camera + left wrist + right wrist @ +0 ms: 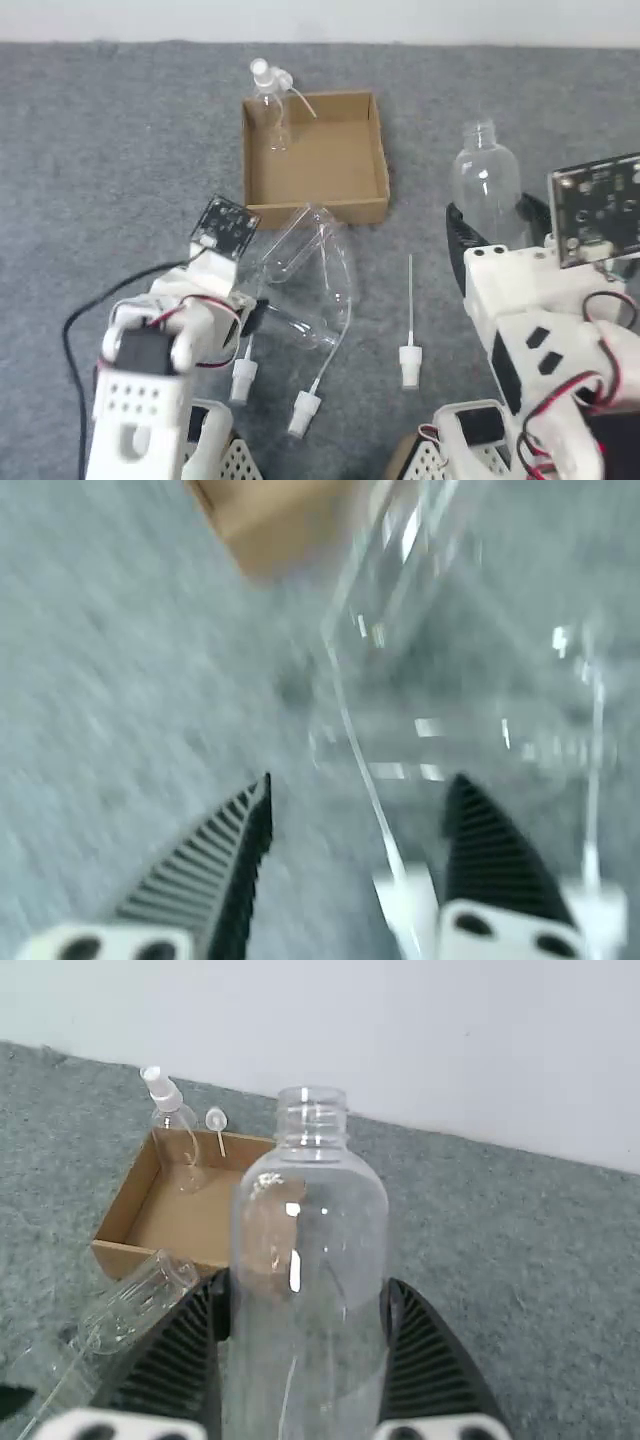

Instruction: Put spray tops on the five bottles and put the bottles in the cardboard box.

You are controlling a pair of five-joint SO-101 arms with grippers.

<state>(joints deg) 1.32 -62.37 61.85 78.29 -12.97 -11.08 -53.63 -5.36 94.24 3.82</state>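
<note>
Carpet (100, 150): bottle (310, 1260) apparently gripped between right jaws.

Both arms are white plastic shells with rounded edges. The left arm (150, 370) has a panel with a grid of small holes, thin red and black wires, and a black cable (85, 310) looping out from it. The right arm (540, 330) has red and black wires too, and also dark angular slots in its shell. Each wrist bears a small circuit board (225, 225). The left gripper (362, 785) and the right gripper (305, 1300) look the same: black ribbed fingers (225, 860) on white mounts with round screw holes.
</note>
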